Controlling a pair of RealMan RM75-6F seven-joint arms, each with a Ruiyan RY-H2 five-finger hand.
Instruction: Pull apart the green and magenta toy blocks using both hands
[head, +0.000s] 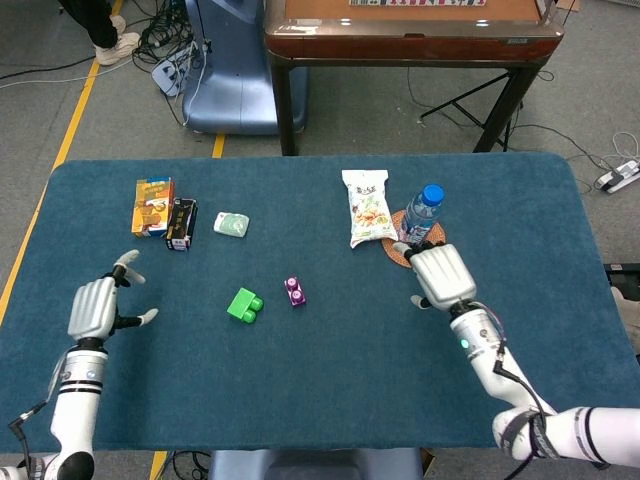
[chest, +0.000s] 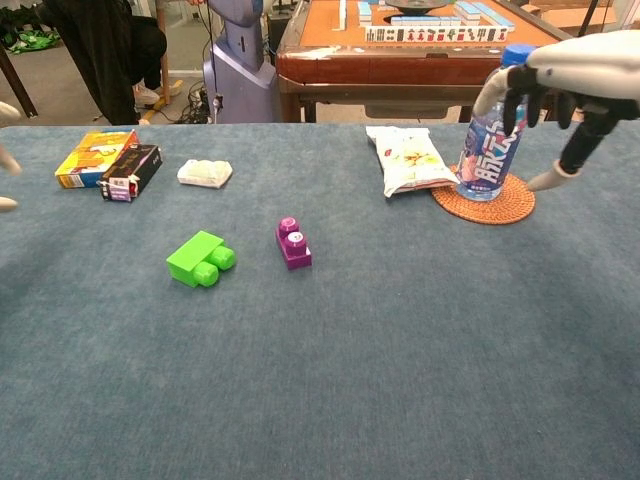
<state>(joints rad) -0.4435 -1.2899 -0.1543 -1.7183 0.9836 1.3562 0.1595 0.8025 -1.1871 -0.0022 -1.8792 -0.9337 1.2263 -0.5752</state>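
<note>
The green block (head: 243, 304) (chest: 200, 259) lies on the blue table, apart from the magenta block (head: 294, 291) (chest: 292, 243) just to its right. Neither block is touched. My left hand (head: 98, 306) hovers far out at the table's left side, fingers spread, holding nothing; in the chest view only its fingertips (chest: 6, 204) show at the left edge. My right hand (head: 437, 276) (chest: 548, 100) is raised at the right, near the water bottle, fingers apart and empty.
A water bottle (chest: 494, 140) stands on a woven coaster (chest: 484, 206) beside a snack bag (chest: 410, 159). At back left lie an orange box (chest: 92, 157), a dark box (chest: 130, 171) and a small white packet (chest: 204, 173). A wooden table (head: 410, 40) stands beyond.
</note>
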